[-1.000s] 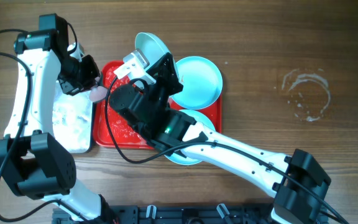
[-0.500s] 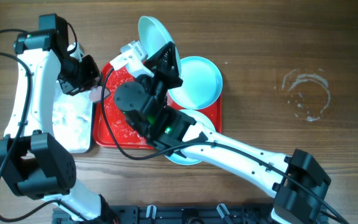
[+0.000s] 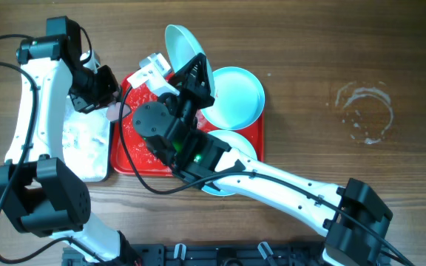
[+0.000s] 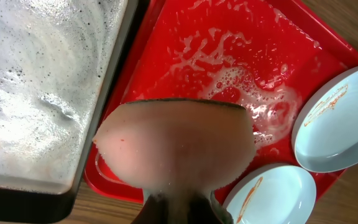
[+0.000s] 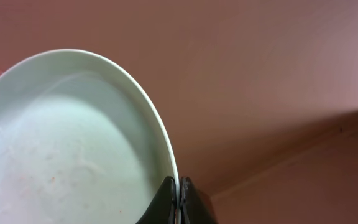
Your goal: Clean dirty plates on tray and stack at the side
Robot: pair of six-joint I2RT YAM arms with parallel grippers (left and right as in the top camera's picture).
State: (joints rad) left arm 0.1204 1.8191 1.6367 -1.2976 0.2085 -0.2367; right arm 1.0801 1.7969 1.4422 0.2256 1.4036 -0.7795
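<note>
1. The red tray (image 3: 118, 167) lies on the desk (image 3: 331, 44), and its floor is wet with white suds.
2. The right tool (image 5: 179, 184) is closed on the rim of the first plate (image 3: 180, 44), pinching it at the edge. This plate is raised and steeply tilted over the tray's far edge.
3. The second plate (image 3: 237, 94) lies flat in the tray's far right corner.
4. The third plate (image 3: 247, 148) sits at the tray's near right corner, partly hidden under the right arm and reaching past the tray's near rim.
5. In the left wrist view, the second and third plates each carry a thin orange-brown smear.
6. The left tool (image 4: 182, 205) is clamped on a pink sponge (image 4: 176, 146), held in the air over the tray's left edge.
7. A grey pan (image 3: 80, 151) of foamy water stands just beside the tray's left side.
8. A pale ring mark (image 3: 364, 111) shows on the desk, well to the right of the tray.
</note>
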